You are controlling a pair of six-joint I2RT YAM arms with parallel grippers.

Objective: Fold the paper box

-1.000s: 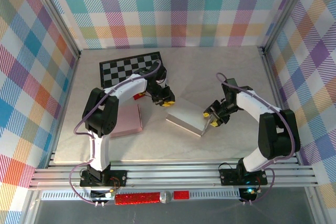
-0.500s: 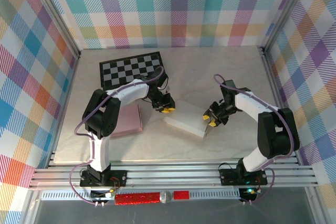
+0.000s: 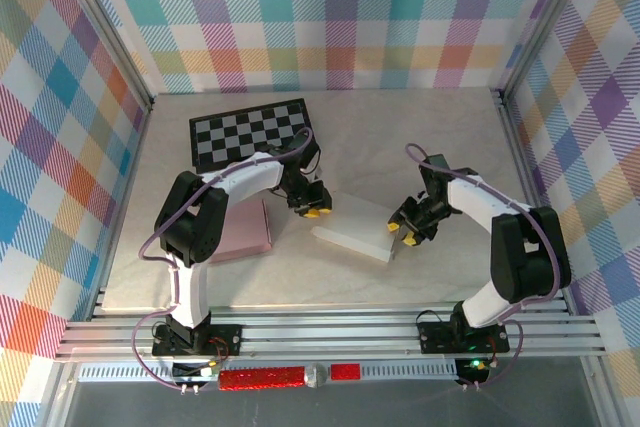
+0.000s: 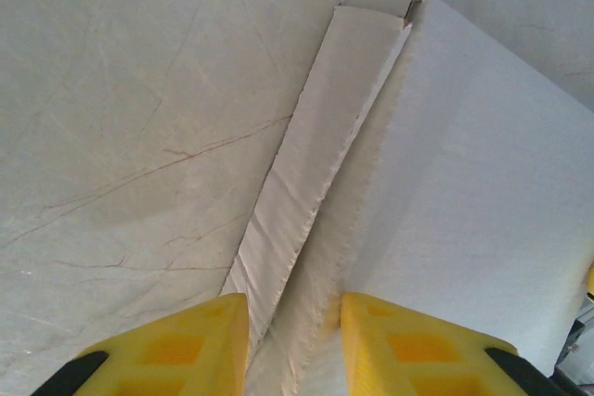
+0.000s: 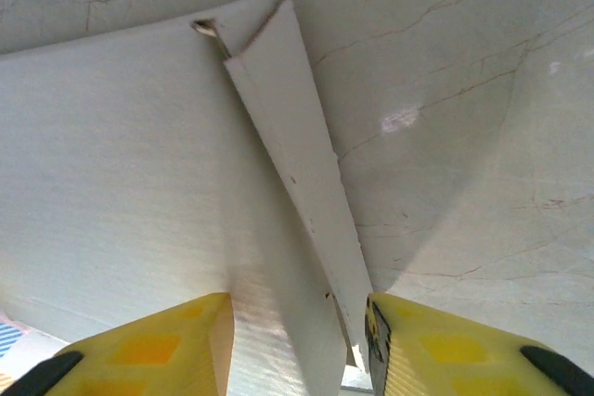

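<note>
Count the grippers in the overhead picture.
2: the left gripper at the white box's back-left edge, the right gripper at its right edge. None looks hidden.

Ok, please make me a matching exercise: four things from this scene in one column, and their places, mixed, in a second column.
Things
1. checkerboard
2. pink pad
3. white box
4. right gripper

Places
a. at the white box's right edge
b. far left part of the table
c. middle of the table
d. left of the white box, nearer than the checkerboard

Pairs: 1-b, 2-d, 3-c, 4-a
</note>
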